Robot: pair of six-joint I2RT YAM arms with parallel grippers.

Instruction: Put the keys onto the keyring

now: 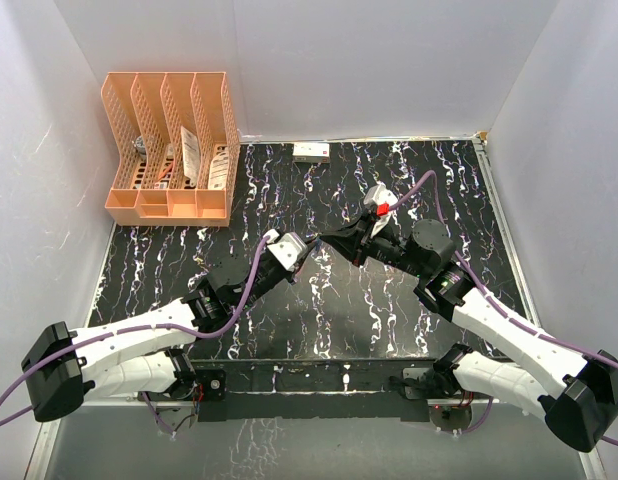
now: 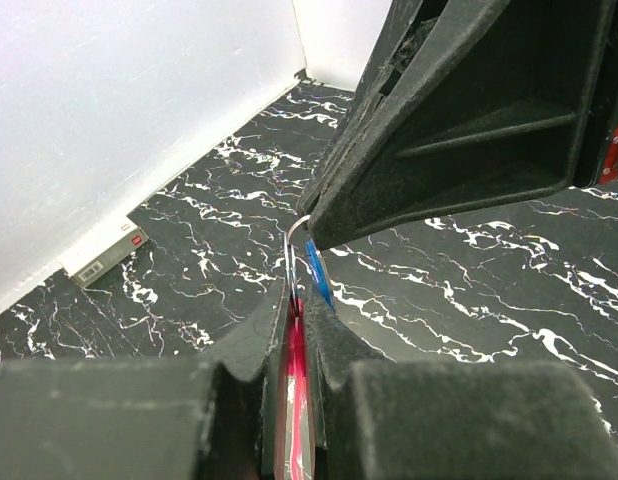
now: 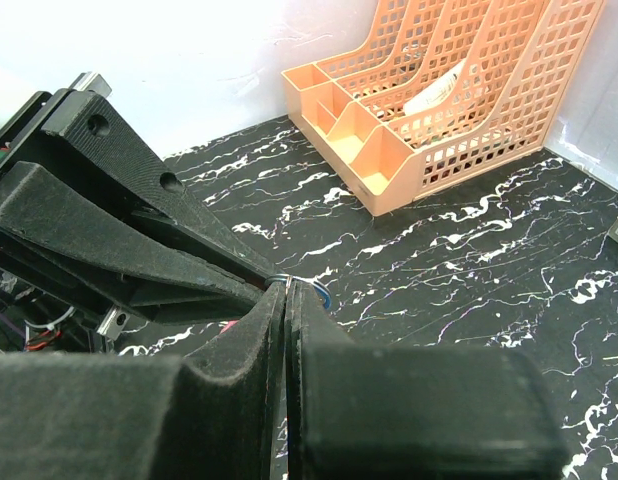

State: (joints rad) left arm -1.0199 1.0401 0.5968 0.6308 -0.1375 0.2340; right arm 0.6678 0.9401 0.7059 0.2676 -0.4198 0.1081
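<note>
Two pincers meet tip to tip above a black, white-veined table (image 1: 369,330), both arms reaching in toward its middle. Left pincer (image 2: 299,312): closed on the keyring (image 2: 294,420), its fingers (image 2: 254,350) clamping the red strap (image 2: 295,360), which stands edge-on between the pads and runs back into the jaws. Just ahead of these fingertips the thin metal ring (image 2: 292,250) rises out of the strap's end. The blue key (image 2: 317,272) lies just to the right of the ring, slanting from the ring's top back toward the left pincer's right finger. Right pincer (image 3: 287,298): closed, with no gap visible between its fingers. Its tip sits at the top of the ring, where wire and blue key meet, directly opposite the left pincer's tip and almost touching it. Whether it nips the wire, the key or both cannot be told, since the contact is hidden behind the fingers in each wrist view. A sliver of wire and a fleck of blue show just beyond the right pincer's tip. Far ahead of the left pincer and to its left, a small white box (image 2: 104,255) lies at the foot of the white wall. Far ahead of the right pincer and to its right, an orange mesh file rack (image 3: 439,100) stands against the wall, with papers in its slots.
</note>
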